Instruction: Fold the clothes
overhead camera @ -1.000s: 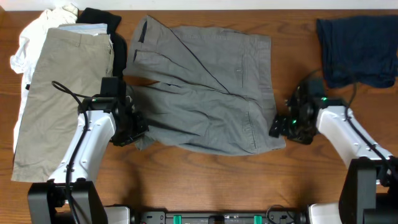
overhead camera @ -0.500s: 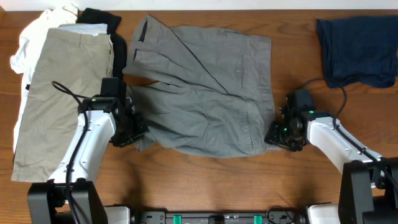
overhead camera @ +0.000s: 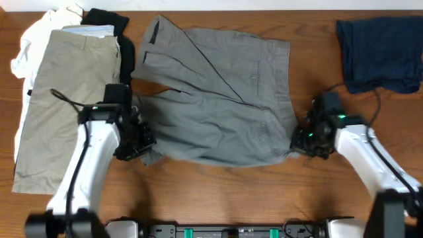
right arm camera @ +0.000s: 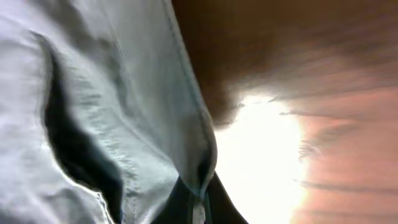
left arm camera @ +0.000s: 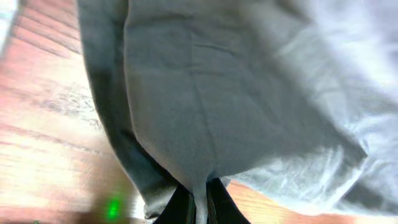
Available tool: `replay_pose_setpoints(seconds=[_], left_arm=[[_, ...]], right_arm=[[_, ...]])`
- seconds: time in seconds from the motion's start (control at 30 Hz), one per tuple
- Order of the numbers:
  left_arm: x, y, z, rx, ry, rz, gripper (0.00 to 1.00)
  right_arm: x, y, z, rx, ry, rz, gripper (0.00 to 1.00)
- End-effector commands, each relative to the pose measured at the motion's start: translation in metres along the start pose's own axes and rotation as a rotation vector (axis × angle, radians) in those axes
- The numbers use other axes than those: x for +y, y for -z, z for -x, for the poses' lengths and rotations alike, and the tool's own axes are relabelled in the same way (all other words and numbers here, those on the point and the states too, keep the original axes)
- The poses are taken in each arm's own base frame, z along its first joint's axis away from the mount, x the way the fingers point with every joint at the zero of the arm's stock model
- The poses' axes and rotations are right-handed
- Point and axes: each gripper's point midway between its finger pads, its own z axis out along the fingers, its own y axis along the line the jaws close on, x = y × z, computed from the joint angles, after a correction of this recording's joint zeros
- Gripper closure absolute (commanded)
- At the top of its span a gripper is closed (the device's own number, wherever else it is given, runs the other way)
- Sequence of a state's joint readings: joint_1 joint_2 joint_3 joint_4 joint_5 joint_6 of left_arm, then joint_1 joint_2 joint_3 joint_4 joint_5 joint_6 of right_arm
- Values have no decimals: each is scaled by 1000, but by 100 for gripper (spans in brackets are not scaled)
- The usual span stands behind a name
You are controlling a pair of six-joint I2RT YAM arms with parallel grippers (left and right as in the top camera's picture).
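Mid-grey shorts (overhead camera: 218, 92) lie spread across the middle of the table, waistband along the right side. My left gripper (overhead camera: 142, 144) is shut on their lower left corner; in the left wrist view the grey cloth (left arm camera: 205, 112) runs down into my pinched fingers (left arm camera: 180, 208). At the lower right corner, by the waistband, my right gripper (overhead camera: 299, 142) is shut on the fabric, and the right wrist view shows a seamed fold of the shorts (right arm camera: 155, 124) caught between its fingers (right arm camera: 217, 199). Both held corners are raised slightly off the wood.
Khaki-beige shorts (overhead camera: 63, 99) lie at the left on top of a white piece (overhead camera: 33, 39) and a black piece (overhead camera: 109, 20). A navy garment (overhead camera: 380, 53) sits at the far right. Bare wooden table (overhead camera: 218, 192) runs along the front.
My right gripper has shut on the shorts' lower right corner. The left gripper has kept its hold and lifted its corner a little.
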State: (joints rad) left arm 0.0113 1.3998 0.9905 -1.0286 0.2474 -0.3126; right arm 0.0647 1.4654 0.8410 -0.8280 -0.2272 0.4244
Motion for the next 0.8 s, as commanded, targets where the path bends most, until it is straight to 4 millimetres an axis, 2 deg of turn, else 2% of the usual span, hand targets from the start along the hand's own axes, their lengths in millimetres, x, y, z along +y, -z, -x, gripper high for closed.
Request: replay_pose_setpoints(seconds=[0.0, 0.13, 0.27, 0.53, 0.63, 0.77], left_arm=[[-8, 38, 8, -128, -35, -35, 94], [-12, 69, 1, -226, -54, -73, 94], [-15, 104, -9, -326, -75, -112, 94], [-17, 176, -41, -492, -108, -177, 94], [-17, 192, -50, -534, -116, -193, 94], [-17, 193, -50, -541, -116, -191, 94]], right_arm=[[1, 48, 29, -134, 48, 25, 99], [-9, 87, 35, -196, 45, 27, 99], [-17, 119, 28, -226, 59, 19, 99], [-11, 176, 8, -295, 137, 19, 99], [-8, 193, 0, -316, 157, 20, 99], [-6, 208, -1, -352, 183, 13, 99]])
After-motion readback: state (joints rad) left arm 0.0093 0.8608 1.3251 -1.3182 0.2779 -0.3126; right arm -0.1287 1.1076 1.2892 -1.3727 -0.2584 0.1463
